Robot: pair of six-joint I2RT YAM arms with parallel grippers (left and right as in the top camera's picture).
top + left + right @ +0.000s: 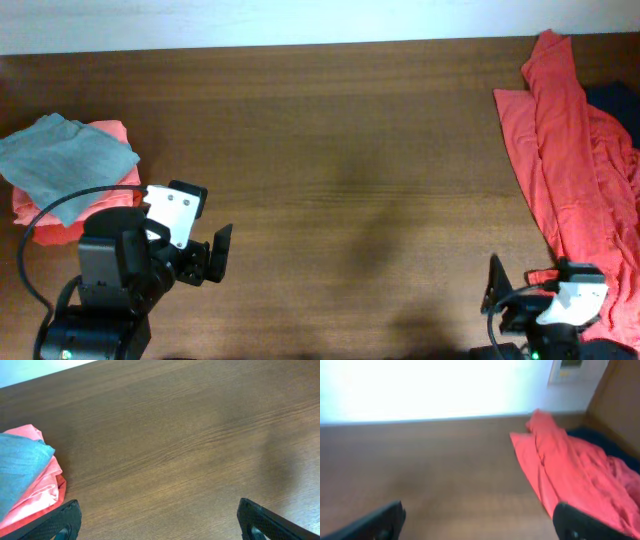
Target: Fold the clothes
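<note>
At the far left of the table (330, 150) a grey-blue T-shirt (62, 160) is lying folded on top of a salmon-pink garment (112, 132), also folded; the pink edges are showing along the right side and below the grey-blue cloth, and the two are sitting together as one small stack near the table's left edge.

Just to the right of that stack and nearer the front, the left claw (162, 527) is hanging over bare wood with its jaws standing wide and nothing between them; in the left wrist view its dark fingertips (62, 521) are sitting at the lower corners, and the stack is lying off to the left of the near finger, apart from it.

The middle of the table is showing only brown wood grain.

At the front right, the right claw (482, 527) is also gaping wide and gripping nothing; its fingers (585, 525) are framing bare table in the right wrist view.

Along the right edge a red garment (570, 170) is sprawling unfolded and wrinkled, running from the far edge of the table down towards the right arm; a dark blue cloth (612, 100) is peeking out beside it at the far right, touching it.
</note>
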